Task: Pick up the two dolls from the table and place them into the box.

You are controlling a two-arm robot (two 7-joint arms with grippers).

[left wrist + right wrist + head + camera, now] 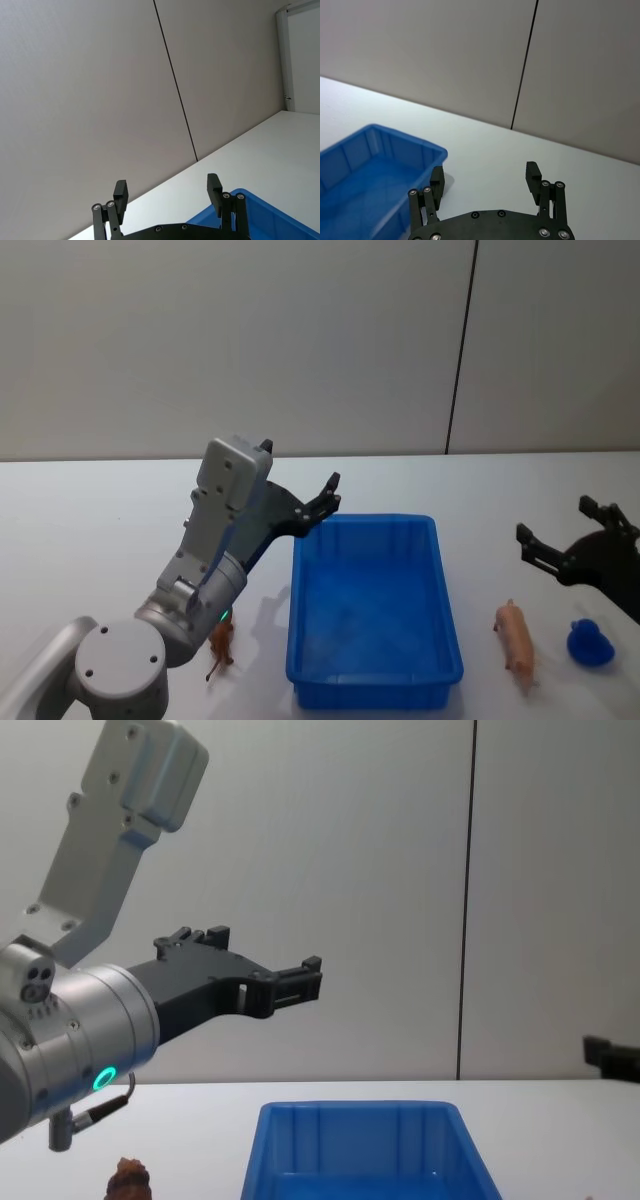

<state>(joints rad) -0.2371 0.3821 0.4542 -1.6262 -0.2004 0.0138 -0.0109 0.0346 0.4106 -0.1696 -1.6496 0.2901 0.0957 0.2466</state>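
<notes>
Left gripper (330,495) spread open, raised by box (370,695) far-left corner; right gripper (553,519) released too, over table (100,540) right of box. Head view shows reddish-brown doll (222,644) left of box, blue doll (590,643) far right; chest view catches the reddish-brown one.

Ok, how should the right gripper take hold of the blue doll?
Probably grip the blue doll across its rounded body, coming straight down from above. It sits low and squat on the table, apart from the pink toy, so open jaws should fit either side. The right gripper is open.
</notes>
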